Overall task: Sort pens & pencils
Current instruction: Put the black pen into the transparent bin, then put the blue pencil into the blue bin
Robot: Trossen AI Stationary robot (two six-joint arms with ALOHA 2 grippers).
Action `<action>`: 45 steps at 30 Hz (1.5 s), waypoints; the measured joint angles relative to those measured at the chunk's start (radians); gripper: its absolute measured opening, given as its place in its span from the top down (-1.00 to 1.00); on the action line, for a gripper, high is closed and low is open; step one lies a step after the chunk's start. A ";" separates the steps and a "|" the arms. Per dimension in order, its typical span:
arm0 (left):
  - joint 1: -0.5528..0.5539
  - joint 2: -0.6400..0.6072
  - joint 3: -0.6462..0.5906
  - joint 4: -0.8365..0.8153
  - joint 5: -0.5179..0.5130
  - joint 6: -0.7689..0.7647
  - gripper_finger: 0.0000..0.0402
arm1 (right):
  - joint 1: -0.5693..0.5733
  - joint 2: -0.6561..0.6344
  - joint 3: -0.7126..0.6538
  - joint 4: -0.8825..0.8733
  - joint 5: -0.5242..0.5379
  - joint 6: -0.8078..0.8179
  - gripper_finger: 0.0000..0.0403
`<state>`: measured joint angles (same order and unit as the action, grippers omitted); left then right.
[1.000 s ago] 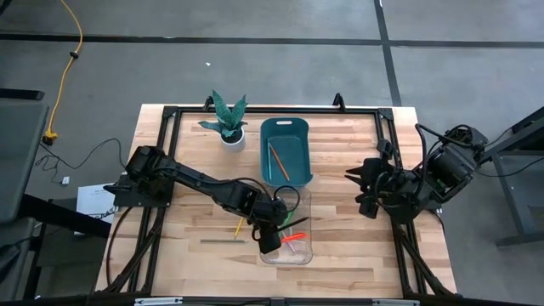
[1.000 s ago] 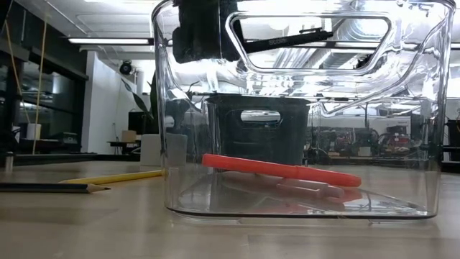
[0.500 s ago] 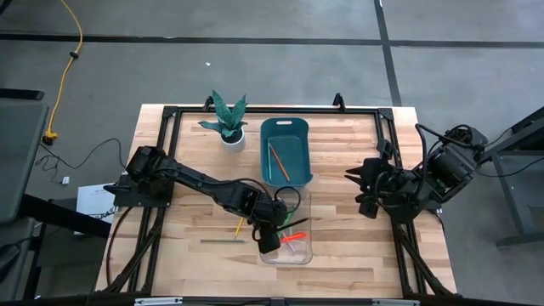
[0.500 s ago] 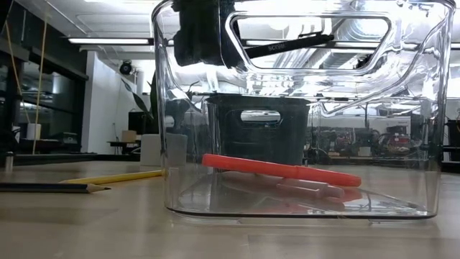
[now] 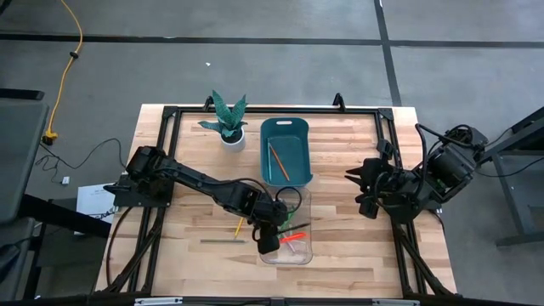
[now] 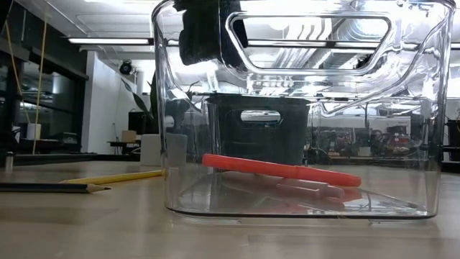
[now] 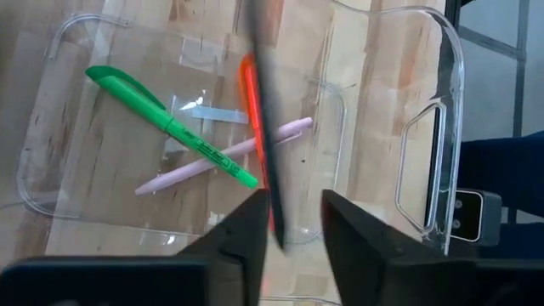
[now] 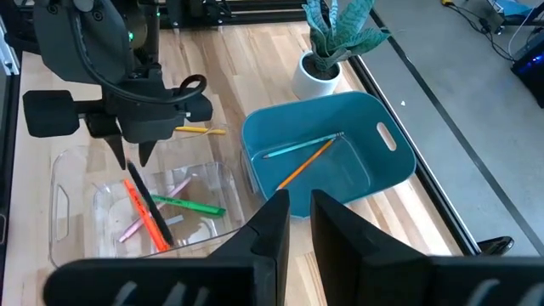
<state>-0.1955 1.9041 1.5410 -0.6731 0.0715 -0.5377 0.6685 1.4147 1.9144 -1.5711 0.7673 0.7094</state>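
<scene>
My left gripper hangs open over the clear bin, fingers pointing down into it. A black pen shows as a blurred streak running between the fingers, loose in the air. On the bin's floor lie a green pen, a pink pen and a red pen. The teal bin holds an orange pencil and a greyish one. A yellow pencil and a grey-brown pencil lie flat on the table left of the clear bin. My right gripper waits open at the table's right.
A potted plant stands at the far side, left of the teal bin. The clear bin's tall walls and handle cut-outs surround my left gripper's fingers. A black frame runs along the table's edges. Bare wood lies between the bins and my right arm.
The black pen, which lay level at the clear bin's top under my left gripper in the low view, no longer shows there. It has come free of the gripper and drops into the bin.
</scene>
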 joint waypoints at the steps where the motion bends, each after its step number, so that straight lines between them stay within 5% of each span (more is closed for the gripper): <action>1: 0.000 0.000 0.000 0.000 0.000 0.000 0.45 | 0.000 0.000 0.000 0.000 0.000 0.000 0.80; 8: -0.001 0.000 0.000 -0.007 0.009 0.051 0.22 | 0.000 0.000 0.000 0.000 0.000 0.007 0.80; 13: -0.014 -0.011 0.007 -0.115 0.037 0.126 0.29 | 0.000 0.000 0.000 0.000 -0.004 0.011 0.80; 20: -0.057 -0.076 0.060 -0.369 -0.106 0.230 0.43 | 0.000 0.000 0.000 0.000 -0.021 0.027 0.80; 34: -0.113 -0.209 0.056 -0.575 -0.181 0.238 0.43 | 0.000 0.000 0.000 0.000 -0.028 0.055 0.80; 45: -0.196 -0.403 -0.228 -0.472 -0.132 0.078 0.52 | 0.000 0.000 0.000 0.000 -0.027 0.076 0.80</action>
<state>-0.3919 1.5010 1.3130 -1.1453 -0.0600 -0.4597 0.6682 1.4147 1.9144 -1.5711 0.7403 0.7853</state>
